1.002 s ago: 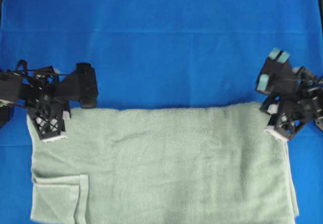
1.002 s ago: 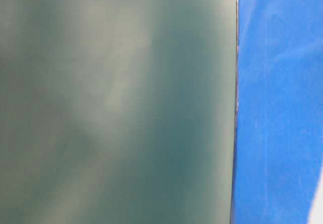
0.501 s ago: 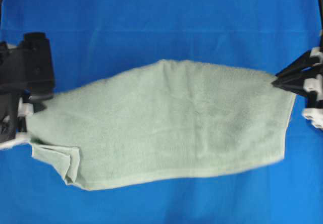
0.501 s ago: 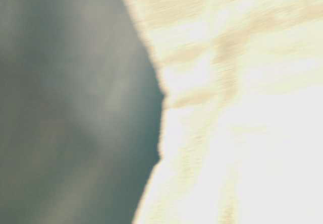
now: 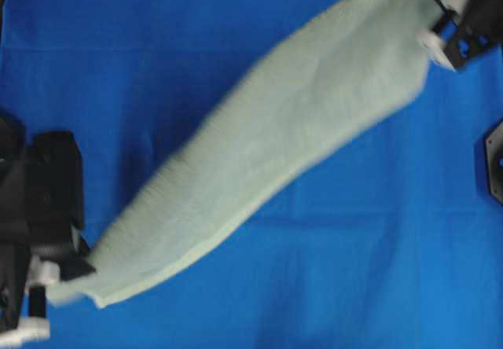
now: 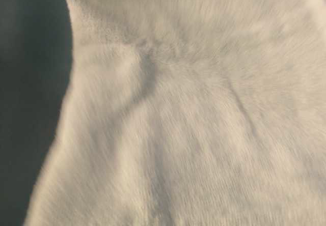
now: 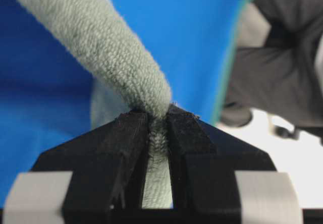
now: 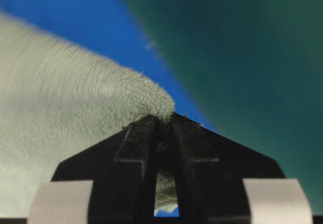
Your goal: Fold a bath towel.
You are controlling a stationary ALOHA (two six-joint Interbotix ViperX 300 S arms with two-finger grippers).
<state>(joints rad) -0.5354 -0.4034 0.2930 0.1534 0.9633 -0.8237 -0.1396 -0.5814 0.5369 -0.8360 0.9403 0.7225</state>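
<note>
Sage-green bath towel (image 5: 267,152) stretched diagonally, blurred, left pincer (image 7: 157,117) and right pincer (image 8: 160,118) pinching corners

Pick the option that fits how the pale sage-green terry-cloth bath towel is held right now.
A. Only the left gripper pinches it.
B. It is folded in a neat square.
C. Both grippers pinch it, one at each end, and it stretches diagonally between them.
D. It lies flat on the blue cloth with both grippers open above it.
C: the pale sage-green terry-cloth bath towel runs diagonally between the left gripper and the right gripper, each shut on terry cloth.
</note>
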